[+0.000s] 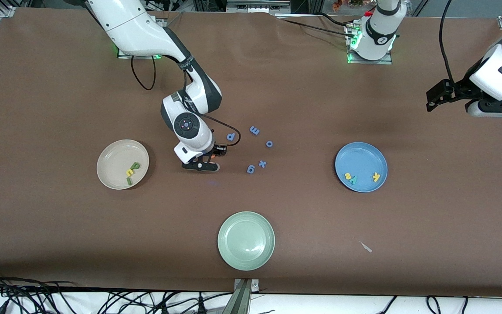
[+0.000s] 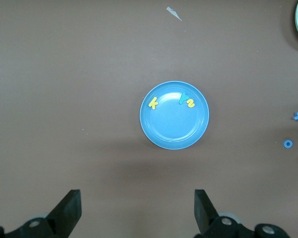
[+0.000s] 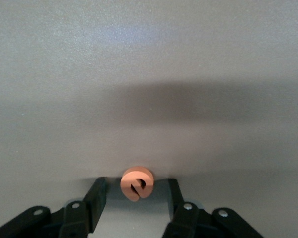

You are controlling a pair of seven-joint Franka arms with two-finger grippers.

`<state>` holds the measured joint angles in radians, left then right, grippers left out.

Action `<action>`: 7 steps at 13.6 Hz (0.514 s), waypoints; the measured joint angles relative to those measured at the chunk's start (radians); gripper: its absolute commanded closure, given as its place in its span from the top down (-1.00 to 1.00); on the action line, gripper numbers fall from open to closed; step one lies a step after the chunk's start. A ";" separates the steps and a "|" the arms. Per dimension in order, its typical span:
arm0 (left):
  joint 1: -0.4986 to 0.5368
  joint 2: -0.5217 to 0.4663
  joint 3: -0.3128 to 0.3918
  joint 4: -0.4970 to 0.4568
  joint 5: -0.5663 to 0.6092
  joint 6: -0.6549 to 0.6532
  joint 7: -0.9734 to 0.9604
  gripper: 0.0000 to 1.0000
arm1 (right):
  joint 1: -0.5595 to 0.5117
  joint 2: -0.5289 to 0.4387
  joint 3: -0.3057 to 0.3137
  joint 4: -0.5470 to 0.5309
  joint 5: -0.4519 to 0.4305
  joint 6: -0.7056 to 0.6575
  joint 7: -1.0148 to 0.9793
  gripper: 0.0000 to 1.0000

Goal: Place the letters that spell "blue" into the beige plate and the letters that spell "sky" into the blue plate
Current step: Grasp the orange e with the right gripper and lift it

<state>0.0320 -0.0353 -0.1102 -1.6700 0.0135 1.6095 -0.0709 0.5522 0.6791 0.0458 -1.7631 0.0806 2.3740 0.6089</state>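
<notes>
Closing right gripper (image 3: 136,191) around the orange e (image 3: 136,183), jaws not yet pinching; next: lift, carry to beige plate (image 1: 111,152). Left gripper (image 2: 137,208) waits spread.

Three letters (image 1: 130,172) lie in the beige plate (image 1: 111,152), frame left; three letters (image 1: 360,177) in the blue plate (image 1: 361,152), frame right; loose letters (image 1: 255,148) at centre.

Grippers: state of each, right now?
Left end effector: open, holding nothing, up over the table by the blue plate.
Right end effector: down at the table, fingers either side of the orange e; grip cannot be told.
</notes>
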 measured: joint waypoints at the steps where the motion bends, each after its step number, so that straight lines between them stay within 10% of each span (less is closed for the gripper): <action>1: 0.000 0.000 0.000 0.000 0.000 0.000 0.000 1.00 | 0.000 -0.001 -0.002 0.000 -0.002 -0.001 0.000 -0.32; 7: 0.000 0.000 0.000 0.000 0.000 0.000 0.000 1.00 | 0.000 -0.006 -0.003 0.000 -0.001 0.001 0.000 -0.67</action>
<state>0.0320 -0.0352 -0.1105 -1.6699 0.0135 1.6095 -0.0709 0.5522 0.6734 0.0426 -1.7627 0.0792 2.3747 0.6088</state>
